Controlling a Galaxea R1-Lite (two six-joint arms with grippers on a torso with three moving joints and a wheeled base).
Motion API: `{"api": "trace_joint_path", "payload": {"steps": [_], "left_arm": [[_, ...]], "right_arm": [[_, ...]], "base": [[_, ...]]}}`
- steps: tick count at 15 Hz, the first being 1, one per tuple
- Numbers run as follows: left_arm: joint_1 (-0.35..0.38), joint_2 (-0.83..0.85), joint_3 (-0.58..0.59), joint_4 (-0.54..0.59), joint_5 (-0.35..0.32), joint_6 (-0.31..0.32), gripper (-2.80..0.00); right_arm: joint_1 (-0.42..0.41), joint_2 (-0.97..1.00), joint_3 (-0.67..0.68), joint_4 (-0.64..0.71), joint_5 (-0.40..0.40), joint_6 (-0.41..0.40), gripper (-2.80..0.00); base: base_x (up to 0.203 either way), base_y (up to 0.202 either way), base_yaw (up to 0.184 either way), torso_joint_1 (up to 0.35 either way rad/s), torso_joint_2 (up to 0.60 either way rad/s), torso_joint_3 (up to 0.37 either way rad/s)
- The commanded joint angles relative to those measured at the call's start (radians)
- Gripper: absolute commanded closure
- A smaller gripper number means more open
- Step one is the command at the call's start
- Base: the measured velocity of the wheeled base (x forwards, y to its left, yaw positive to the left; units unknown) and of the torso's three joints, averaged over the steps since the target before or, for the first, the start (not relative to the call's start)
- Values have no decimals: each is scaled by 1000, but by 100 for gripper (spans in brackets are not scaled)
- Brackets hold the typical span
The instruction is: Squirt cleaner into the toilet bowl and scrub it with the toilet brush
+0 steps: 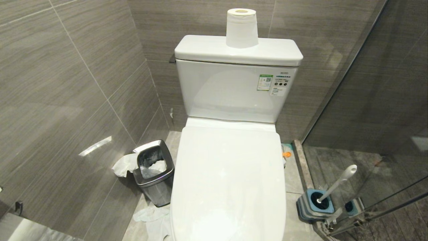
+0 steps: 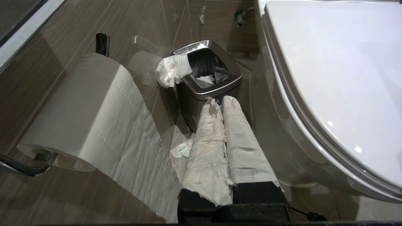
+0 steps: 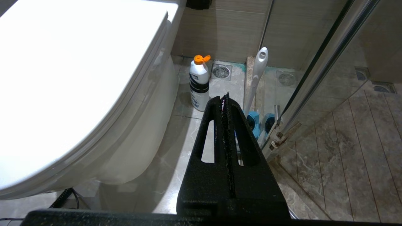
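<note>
Toilet bowl white, glossy, lid down; orange-capped cleaner and white-handled toilet brush stand beside its right flank; left gripper and right gripper pressed together, empty.

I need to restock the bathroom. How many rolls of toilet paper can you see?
2. One roll stands upright on the toilet tank lid. The other roll hangs on the wall holder beside the steel bin, its tail trailing down. More may sit out of view.
</note>
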State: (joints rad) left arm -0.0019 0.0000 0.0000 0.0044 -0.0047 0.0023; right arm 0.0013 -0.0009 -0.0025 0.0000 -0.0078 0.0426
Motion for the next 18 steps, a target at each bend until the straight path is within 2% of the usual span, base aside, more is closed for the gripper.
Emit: {"api": "trace_joint_path", "payload": {"steps": [1,18], "left_arm": [[0,2,2,0,0,1,0],[0,2,3,0,0,1,0]], "right_arm": [[0,1,0,0,0,0,0],[0,1,0,0,0,0,0]], "base": [[0,0,0,0,0,0],[0,0,0,0,0,0]]}}
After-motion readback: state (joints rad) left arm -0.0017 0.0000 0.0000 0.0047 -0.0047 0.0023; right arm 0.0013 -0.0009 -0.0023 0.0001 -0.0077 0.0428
